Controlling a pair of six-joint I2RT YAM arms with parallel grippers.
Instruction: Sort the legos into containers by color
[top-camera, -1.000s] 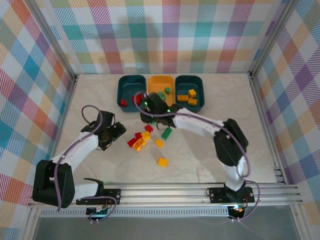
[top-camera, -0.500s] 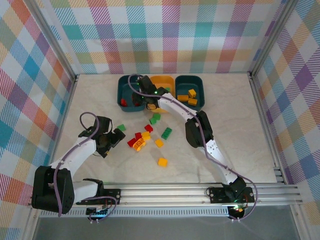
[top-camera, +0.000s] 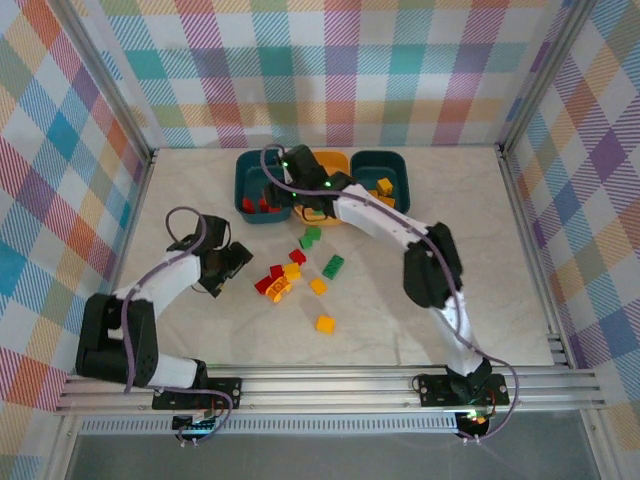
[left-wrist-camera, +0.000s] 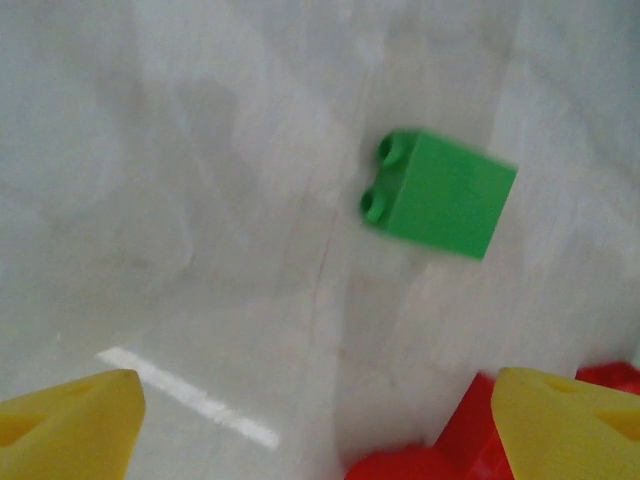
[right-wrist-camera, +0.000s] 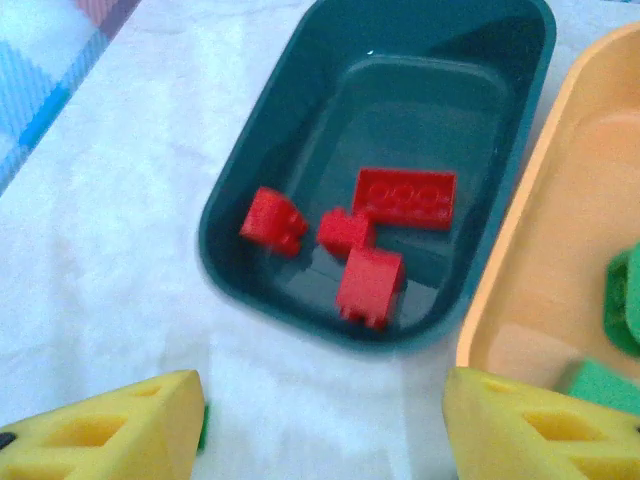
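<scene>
Above bin (right-wrist-camera: 400, 110), right pincer (right-wrist-camera: 322, 405) spread, empty

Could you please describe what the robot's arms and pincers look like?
The left arm and right arm both have white links, bulky black joints and a thin purple cable looping alongside. The left pincer and right pincer carry yellow wedge-shaped fingers with recessed cut-outs.

Red legos (right-wrist-camera: 403, 197) in left dark-teal bin (right-wrist-camera: 250, 170), green legos (right-wrist-camera: 625, 300) in yellow-orange bin (right-wrist-camera: 540, 220), yellow-orange legos (top-camera: 384, 186) in right dark-teal bin (top-camera: 380, 153); counter (top-camera: 500, 300) white marbled, walls (top-camera: 400, 70) pastel plaid.
</scene>
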